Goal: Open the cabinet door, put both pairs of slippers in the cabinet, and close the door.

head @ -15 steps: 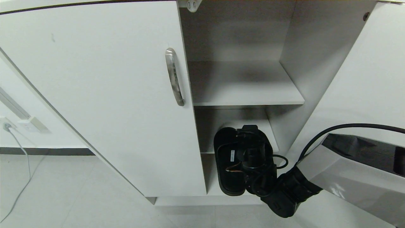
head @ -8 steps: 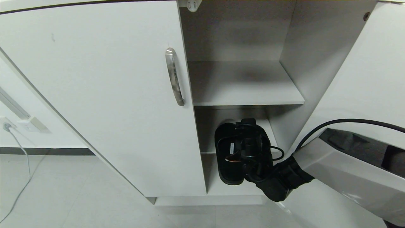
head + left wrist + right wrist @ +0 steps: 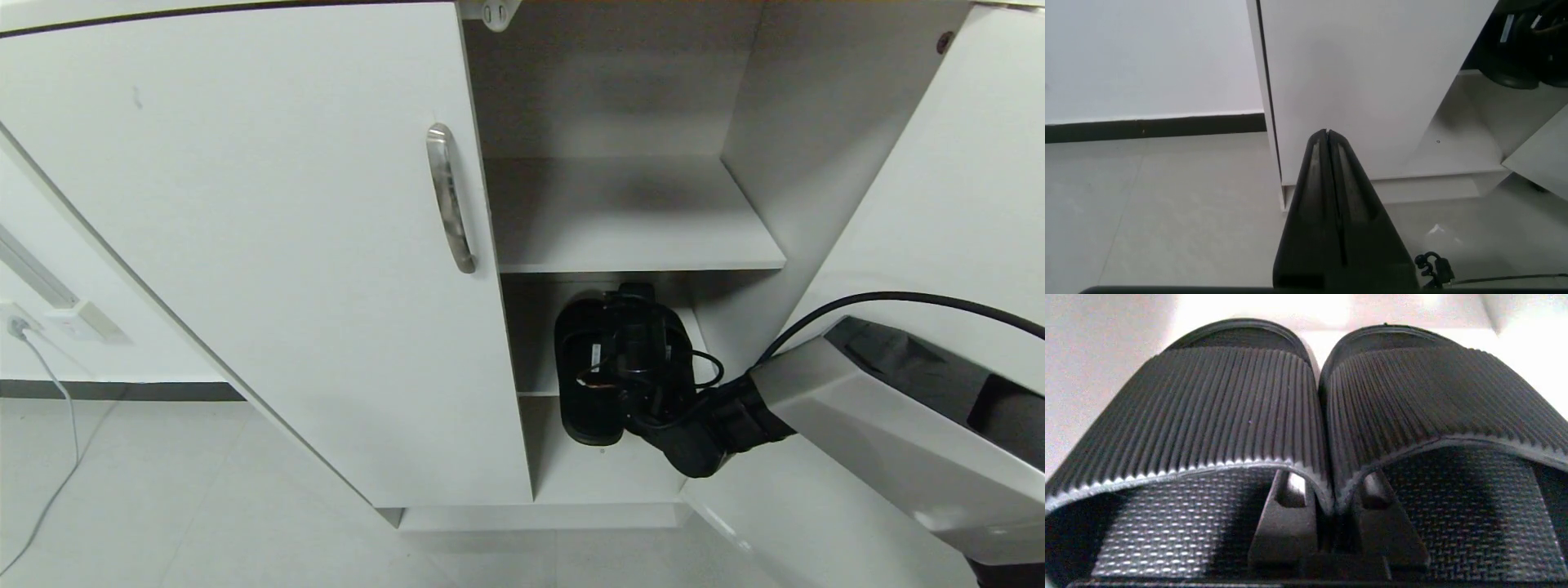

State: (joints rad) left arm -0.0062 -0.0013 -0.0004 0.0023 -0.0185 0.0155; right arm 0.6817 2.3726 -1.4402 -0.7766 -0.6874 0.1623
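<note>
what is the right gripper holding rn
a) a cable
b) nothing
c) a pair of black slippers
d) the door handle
c: the right gripper has a finger inside each of the two black slippers, pinching their touching straps together.

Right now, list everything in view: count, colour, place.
slippers: one pair, black, side by side at the cabinet's lower opening
cabinet: one, white, straight ahead
closed door: one, white, cabinet's left half
handle: one, silver, upright on closed door
open door: one, white, swung out at right
shelves: two, white, one above the slippers, one lower
socket: one, white, far-left wall
cable: one, grey, socket to floor
floor: grey tiles
right claw: black, shut on slippers
left claw: black, shut, above floor by cabinet's base
</note>
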